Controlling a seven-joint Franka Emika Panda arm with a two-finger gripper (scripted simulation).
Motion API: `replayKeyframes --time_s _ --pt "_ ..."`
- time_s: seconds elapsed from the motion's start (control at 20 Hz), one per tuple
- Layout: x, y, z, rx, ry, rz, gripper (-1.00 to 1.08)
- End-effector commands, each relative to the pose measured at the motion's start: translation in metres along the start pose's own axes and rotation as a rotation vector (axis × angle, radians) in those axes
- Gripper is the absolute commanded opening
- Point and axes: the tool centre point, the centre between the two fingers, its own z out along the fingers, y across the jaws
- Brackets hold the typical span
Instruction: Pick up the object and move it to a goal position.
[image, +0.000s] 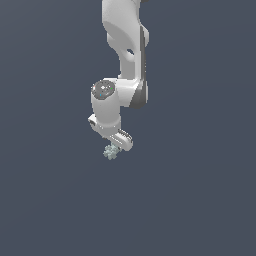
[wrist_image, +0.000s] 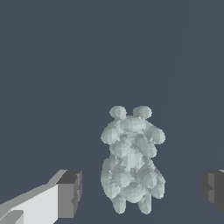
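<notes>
Wrist view shows my gripper (wrist_image: 140, 192) spread wide, its dark pads (wrist_image: 72, 192) standing clear on both sides of the knobbly object (wrist_image: 130, 159), gripping nothing. Around it lies only plain dark ground (wrist_image: 65, 65); nothing blocks either finger.

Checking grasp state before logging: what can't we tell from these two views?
- Exterior view: object too small; contact with gripper unclear.
- Wrist view: fingers cut off by the frame edges; the object sits between them with gaps.
- Goal position: no marker in either view.
</notes>
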Motion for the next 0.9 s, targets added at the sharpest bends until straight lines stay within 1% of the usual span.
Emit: replayKeyframes --time_s 0.0,0.35,0.6,0.65,0.85 --pt "0.000 0.001 0.007 -0.001 -0.001 0.001 1.00" --pt "-0.001 0.001 0.040 0.000 -0.001 0.005 1.00" --pt "0.000 0.001 0.048 0.000 -0.001 0.006 1.00" --pt "0.000 0.001 0.048 0.000 -0.001 0.006 -1.00" --pt "0.000 0.001 0.048 0.000 -0.001 0.006 -1.00"
